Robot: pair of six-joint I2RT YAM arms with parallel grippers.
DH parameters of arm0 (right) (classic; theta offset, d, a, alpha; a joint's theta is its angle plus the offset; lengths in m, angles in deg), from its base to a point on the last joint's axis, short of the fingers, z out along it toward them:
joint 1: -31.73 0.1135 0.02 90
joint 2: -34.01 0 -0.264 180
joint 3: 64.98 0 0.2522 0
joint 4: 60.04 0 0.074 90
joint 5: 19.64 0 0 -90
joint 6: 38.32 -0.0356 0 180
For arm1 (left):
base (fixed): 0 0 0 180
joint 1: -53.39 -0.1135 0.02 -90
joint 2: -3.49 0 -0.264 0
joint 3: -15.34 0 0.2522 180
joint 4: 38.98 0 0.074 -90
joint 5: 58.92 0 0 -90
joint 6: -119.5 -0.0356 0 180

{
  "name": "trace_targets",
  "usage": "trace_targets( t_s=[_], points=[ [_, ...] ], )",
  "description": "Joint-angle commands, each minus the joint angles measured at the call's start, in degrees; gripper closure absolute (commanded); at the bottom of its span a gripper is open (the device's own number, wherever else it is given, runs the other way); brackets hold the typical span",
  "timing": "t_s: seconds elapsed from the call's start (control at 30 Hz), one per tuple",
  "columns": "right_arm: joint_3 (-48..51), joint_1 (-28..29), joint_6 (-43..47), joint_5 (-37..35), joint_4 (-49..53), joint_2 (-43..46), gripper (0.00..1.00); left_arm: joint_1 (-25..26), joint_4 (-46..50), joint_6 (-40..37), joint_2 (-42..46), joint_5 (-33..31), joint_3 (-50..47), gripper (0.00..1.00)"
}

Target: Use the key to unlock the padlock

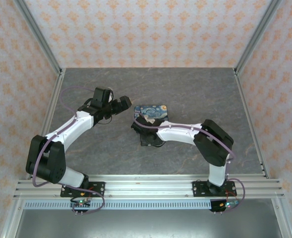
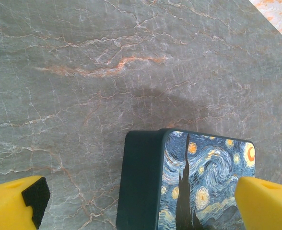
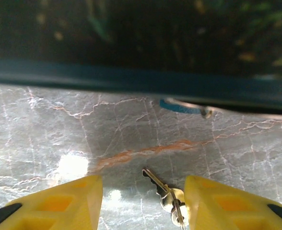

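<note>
The table (image 1: 195, 89) is lit brightly and evenly, and soft shadows are cast. In the right wrist view, white glare is spread over its surface, and the tin (image 3: 131, 38) is rendered dark and blurred.

Right wrist view. 12 o'clock: the tin (image 3: 107, 76) is a dark blur, painting unreadable. 1 o'clock: of the padlock (image 3: 179, 106) just a teal arc shows, rest tucked under the tin's edge. 6 o'clock: the key (image 3: 164, 190) blurs toward the bottom edge; one or two, unclear. Left wrist view, 5 o'clock: tin cut off below.
</note>
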Motion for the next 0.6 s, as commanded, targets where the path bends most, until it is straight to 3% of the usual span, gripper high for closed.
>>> trace_targets(
  t_s=[0.0, 0.57],
  points=[
    [-0.65, -0.66, 1.52, -1.99, 0.14, -0.65, 0.52, -0.48, -0.65, 0.31, 0.82, -0.23, -0.10, 0.00],
    [8.75, -0.75, -0.29, 6.65, -3.86, 5.44, 0.53, -0.47, -1.57, 1.10, -1.44, -0.01, 0.76, 0.00]
  ],
)
